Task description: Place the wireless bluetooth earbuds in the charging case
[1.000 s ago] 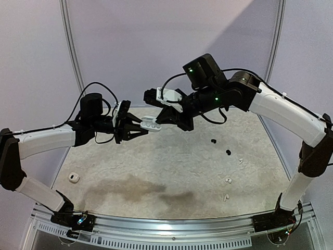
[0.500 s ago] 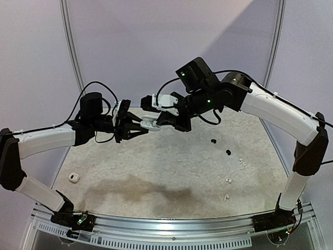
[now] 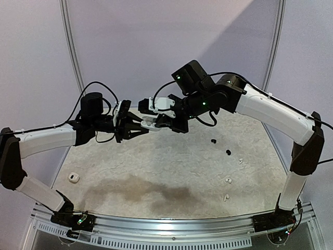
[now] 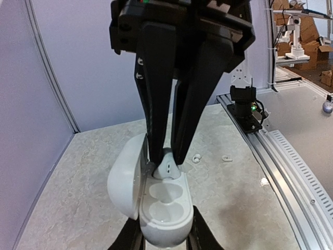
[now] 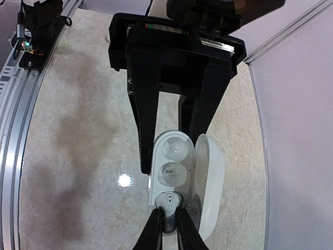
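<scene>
- Six buds are counted: one white earbud (image 4: 167, 167) is between the opening fingers of the right gripper (image 4: 167, 157), while three white earbuds (image 3: 240, 160) (image 3: 228, 180) (image 3: 226, 198) and two black earbuds (image 3: 212, 140) (image 3: 228, 152) are lying on the table (image 3: 156, 166)
- Two cases are seen: the charging case (image 4: 165, 221), with its lid (image 4: 124, 179) swung open, is clamped by the left gripper (image 3: 139, 126) in the air over the far middle of the table, and a second case (image 3: 73, 178) lies near the left edge
- The bud between the fingers sits at one end of the open case, and two wells beside it are seen empty
- The loose buds are spread on the right side, well apart from both grippers

Charging case (image 4: 164, 216) glossy white plastic; table (image 4: 78, 182) mottled stone-look (slight sheen).
</scene>
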Robot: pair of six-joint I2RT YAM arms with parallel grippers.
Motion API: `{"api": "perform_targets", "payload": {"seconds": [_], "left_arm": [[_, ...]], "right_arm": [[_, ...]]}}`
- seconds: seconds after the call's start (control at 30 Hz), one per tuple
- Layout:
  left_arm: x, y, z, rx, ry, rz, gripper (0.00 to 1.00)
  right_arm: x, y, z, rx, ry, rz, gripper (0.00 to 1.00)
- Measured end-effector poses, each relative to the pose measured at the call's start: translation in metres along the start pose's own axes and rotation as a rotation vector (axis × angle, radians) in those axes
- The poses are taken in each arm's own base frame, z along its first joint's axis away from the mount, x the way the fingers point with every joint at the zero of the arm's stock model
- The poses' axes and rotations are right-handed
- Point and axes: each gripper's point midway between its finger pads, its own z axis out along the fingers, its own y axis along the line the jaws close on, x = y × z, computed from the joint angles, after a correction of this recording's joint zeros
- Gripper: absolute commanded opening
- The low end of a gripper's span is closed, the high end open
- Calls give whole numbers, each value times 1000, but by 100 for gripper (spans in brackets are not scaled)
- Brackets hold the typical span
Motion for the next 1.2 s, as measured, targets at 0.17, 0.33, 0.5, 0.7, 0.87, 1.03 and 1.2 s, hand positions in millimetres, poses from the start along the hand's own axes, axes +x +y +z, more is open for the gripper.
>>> {"api": "perform_targets", "payload": {"seconds": [0.17,0.33,0.5,0.7,0.87,1.03,1.2], "left_arm": [[0,1,0,-4,1,1,0],[-1,4,0,-23,1,-11,0],[-3,8,0,-39,-5,-46,0],[-3,11,0,-56,-4,-123,0],[-2,17,-2,-86,-3,-177,0],[0,20,-2,-111,-3,-208,0],[1,21,-3,-121,-1,-223,0]], "right_arm": [[0,-2,0,14,7,-3,17],[1,-3,0,20,11,3,26],[-5,-6,-3,32,-13,29,29],[-30,-18,-30,82,-135,78,34],[-50,-43,-70,139,-286,197,45],[-26,-93,-108,248,-339,456,51],[80,-136,-119,387,-183,903,50]]}}
